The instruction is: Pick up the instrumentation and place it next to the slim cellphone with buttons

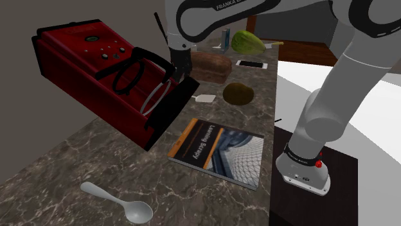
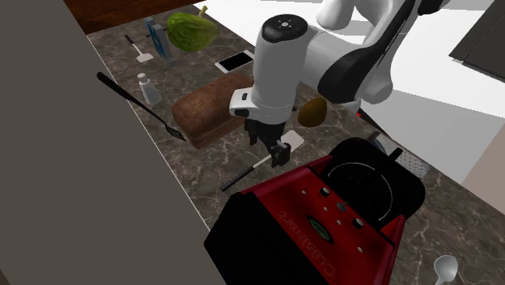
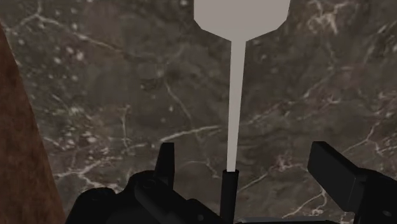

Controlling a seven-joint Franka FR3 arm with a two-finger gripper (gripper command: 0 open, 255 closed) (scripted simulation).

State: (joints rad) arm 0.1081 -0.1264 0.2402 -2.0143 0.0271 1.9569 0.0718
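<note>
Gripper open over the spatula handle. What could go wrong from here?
1. The spatula has a thin handle lying nearer one finger of the open gripper; closing may nudge or twist it instead of clasping it.
2. The bread loaf and red appliance flank the gripper closely; lifting or swinging could clip either.
3. The white phone lies beyond the loaf, so a low carry might hit the loaf.
</note>
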